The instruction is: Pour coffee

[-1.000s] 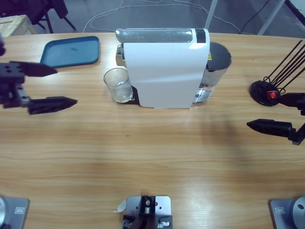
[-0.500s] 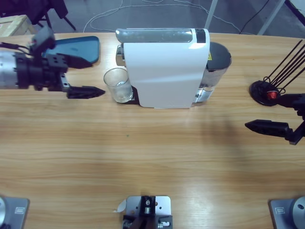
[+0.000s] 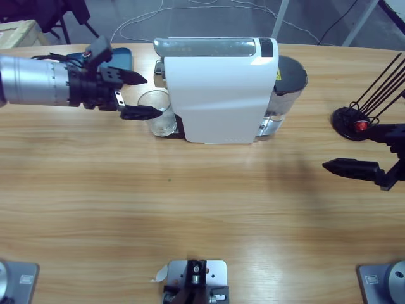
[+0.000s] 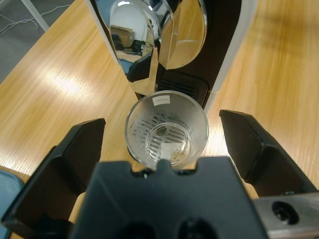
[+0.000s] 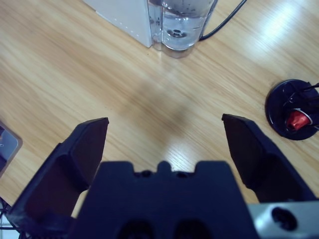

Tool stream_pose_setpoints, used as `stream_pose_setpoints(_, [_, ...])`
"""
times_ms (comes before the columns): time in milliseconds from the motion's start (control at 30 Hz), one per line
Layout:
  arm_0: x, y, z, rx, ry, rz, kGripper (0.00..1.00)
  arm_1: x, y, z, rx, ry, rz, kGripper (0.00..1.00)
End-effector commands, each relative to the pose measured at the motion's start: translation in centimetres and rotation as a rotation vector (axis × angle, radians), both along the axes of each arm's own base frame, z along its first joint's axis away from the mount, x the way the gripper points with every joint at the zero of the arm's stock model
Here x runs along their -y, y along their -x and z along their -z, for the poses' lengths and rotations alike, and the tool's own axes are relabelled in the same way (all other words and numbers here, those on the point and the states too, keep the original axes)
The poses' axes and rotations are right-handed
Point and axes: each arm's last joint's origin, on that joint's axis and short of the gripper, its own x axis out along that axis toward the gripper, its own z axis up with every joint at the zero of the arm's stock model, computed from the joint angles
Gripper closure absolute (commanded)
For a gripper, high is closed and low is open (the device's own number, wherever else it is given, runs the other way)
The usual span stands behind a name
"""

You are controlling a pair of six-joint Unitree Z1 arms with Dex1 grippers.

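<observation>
We are bracketing the glass (image 4: 167,130) under the machine (image 3: 218,95) spout with our left hand (image 3: 140,95) spread wide, ready to grip; our right hand (image 5: 164,144) is waiting wide, empty, near the tabletop's (image 3: 202,209) right edge.

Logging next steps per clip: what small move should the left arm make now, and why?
Probably ease forward a little, then close. The left gripper is open with the empty glass centred between its jaws under the coffee machine spout, neither jaw touching it.
</observation>
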Motion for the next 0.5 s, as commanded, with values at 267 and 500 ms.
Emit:
stream_pose_setpoints(267, [0.6, -0.7, 3.1, -0.087, -0.019, 0.03, 0.0, -0.6, -0.4, 1.4, -0.057, 0.033, -0.016, 0.0])
stream_pose_setpoints(500, [0.8, -1.1, 3.5, -0.092, -0.02, 0.032, 0.0, -0.7, -0.5, 1.6, -0.066, 0.035, -0.02, 0.0])
